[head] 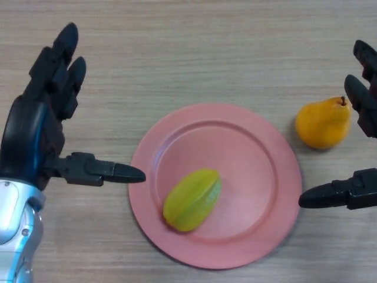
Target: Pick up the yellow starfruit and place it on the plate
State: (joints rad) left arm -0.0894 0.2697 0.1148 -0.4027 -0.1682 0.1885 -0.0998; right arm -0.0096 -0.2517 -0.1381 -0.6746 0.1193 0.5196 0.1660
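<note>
The yellow-green starfruit point(192, 199) lies on the pink plate point(259, 171), in its lower left part. My left hand point(35, 132) hovers just left of the plate, open, fingers stretched up and away and thumb pointing toward the plate rim. At the right edge of the view my right hand point(362, 106) is also open, its thumb reaching toward the plate's right rim. Neither hand touches the starfruit.
An orange-yellow pear point(323, 122) rests on the wooden table point(177, 53) just right of the plate, close to my right hand's fingers.
</note>
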